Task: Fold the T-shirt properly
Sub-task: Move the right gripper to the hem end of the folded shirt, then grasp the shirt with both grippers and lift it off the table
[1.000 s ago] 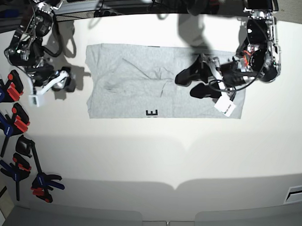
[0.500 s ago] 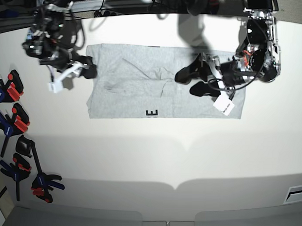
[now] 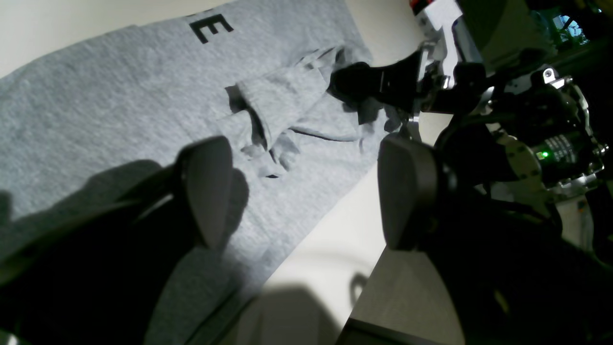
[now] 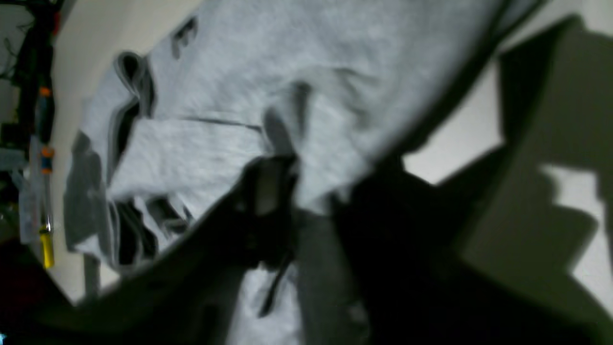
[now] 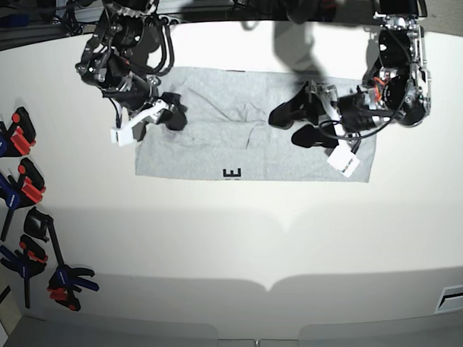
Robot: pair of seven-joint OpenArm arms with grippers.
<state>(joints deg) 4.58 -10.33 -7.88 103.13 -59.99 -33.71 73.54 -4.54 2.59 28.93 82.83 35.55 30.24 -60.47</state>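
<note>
The light heather-grey cotton T-shirt (image 5: 252, 128) lies partly folded at the white counter's (image 5: 237, 242) twelve o'clock. The right gripper (image 5: 171, 114), jaws narrowing, seems to pinch its nine o'clock edge; whether it holds cloth is unclear. The left gripper (image 5: 294, 124) hovers partly open. Next: secure a grip opposite.

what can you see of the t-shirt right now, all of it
The T-shirt is light heather-grey knit cloth, lying flat on the white table as a wide folded rectangle. A black letter E peeks at its near edge. Creases and a bunched fold mark its middle. The right gripper pinches its end; the left gripper hovers open above the other.
</note>
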